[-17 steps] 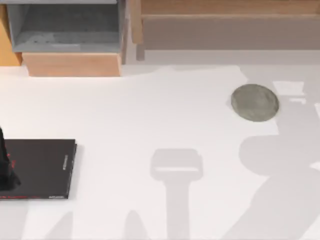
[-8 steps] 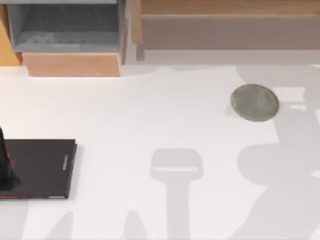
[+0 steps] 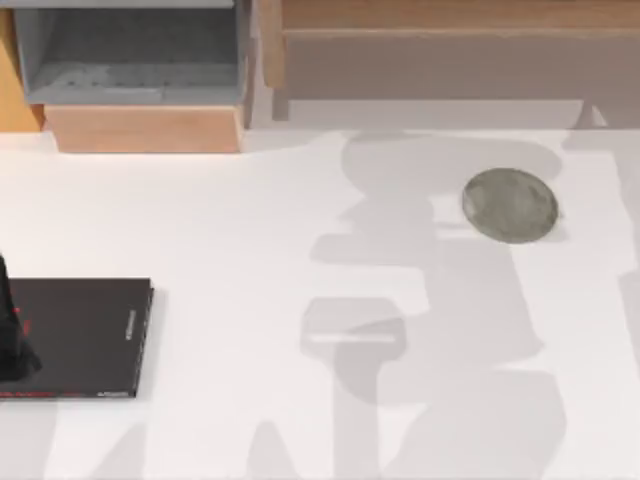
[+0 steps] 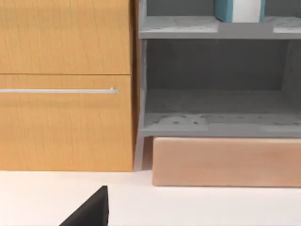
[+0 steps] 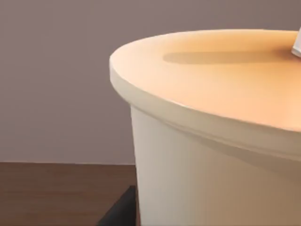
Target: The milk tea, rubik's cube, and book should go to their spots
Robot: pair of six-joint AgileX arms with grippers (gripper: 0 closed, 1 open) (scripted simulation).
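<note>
Change: shadows on the white table are different from a second ago; a broad stepped shadow now reaches from the near edge up past the grey disc, so something overhead on the right has swung inward. Slab and disc have not shifted.
Black slab: flat at the table's left edge, bare on top; a dark part of the left arm sits at its left end.
Left gripper: jaw state cannot be told.
Book: teal cover, white pages, upright on the upper shelf of the grey cabinet. Likely stiff and heavy; grip across its thickness.
Grey disc: right of centre, towards the far edge, vacant.
Milk tea: close against the right wrist camera, orange lid up. Thin, slippery wall, top-heavy; hold mid-body, upright.
Right gripper: jaw state cannot be told.
</note>
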